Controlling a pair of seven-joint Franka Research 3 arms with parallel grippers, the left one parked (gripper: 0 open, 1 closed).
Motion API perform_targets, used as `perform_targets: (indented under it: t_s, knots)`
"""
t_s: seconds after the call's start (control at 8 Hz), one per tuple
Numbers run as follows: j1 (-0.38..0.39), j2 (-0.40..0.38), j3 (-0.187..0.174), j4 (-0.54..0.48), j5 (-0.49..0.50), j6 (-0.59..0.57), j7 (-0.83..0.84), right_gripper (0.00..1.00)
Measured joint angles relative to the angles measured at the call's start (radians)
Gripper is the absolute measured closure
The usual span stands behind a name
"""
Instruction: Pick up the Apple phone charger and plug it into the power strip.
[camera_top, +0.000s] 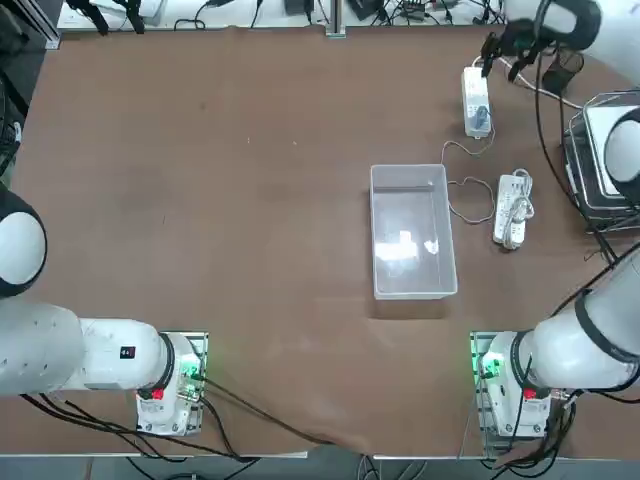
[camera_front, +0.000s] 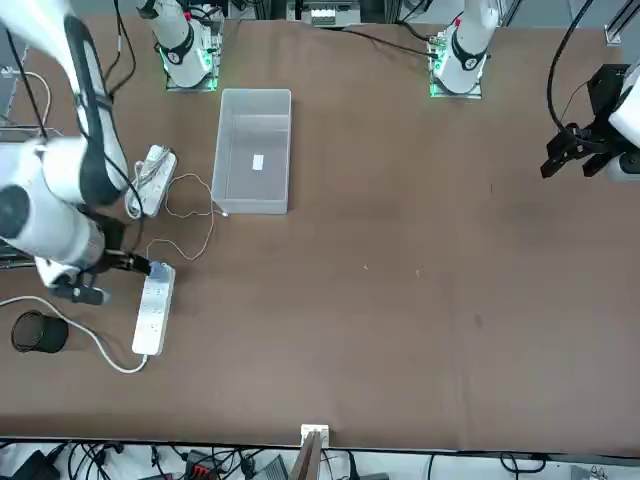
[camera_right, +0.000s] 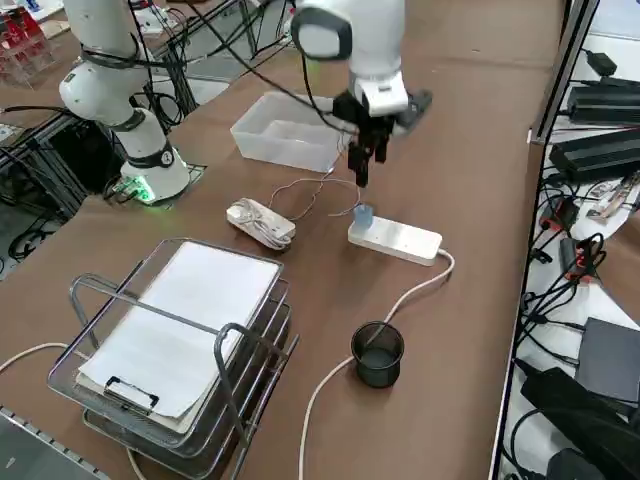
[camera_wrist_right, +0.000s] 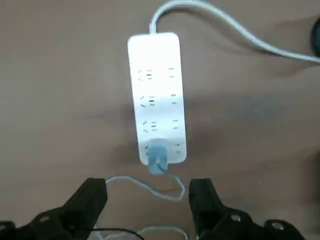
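The right gripper (camera_wrist_right: 148, 200) hangs above the table with its two black fingers (camera_wrist_right: 90, 197) spread wide apart and nothing between them. It points down over the near end of the power strip (camera_wrist_right: 156, 95), a little above it and not touching it; the side view shows the gripper (camera_right: 365, 165) clear of the strip (camera_right: 395, 240).

The phone charger (camera_wrist_right: 157, 161) stands upright in the last socket at the end of the strip farthest from the strip's thick cord (camera_wrist_right: 225, 25). It shows as a small bluish-grey block, also seen from the side (camera_right: 363, 214) and from the front (camera_front: 158, 270). Its thin pale wire (camera_wrist_right: 150, 187) trails from it in loose loops across the brown table (camera_top: 200, 200) toward a clear plastic bin (camera_top: 412, 245).

A second white strip (camera_top: 511, 210), with a thin white cord coiled on it, lies between the bin and the table's right edge, well apart from the smooth one (camera_top: 476, 100). A black cup (camera_right: 378, 353) stands just beside the thick cord. A wire tray (camera_right: 180, 340) holding a clipboard sits near the table's corner on the robot's right.
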Motion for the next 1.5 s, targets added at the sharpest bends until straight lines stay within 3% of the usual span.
perform_targets:
  t_s: [0.25,0.5,0.62,1.12,1.5]
  knots:
    - [0.002,-0.089,0.004,0.080,0.000,-0.168,-0.005,0.00]
    - [0.003,-0.120,0.007,0.198,0.000,-0.349,-0.054,0.00]
    - [0.004,-0.135,0.007,0.227,0.000,-0.386,-0.083,0.00]
    - [0.004,-0.234,0.007,0.217,0.001,-0.458,-0.131,0.00]
    - [0.004,-0.325,-0.006,0.115,0.004,-0.463,-0.171,0.00]
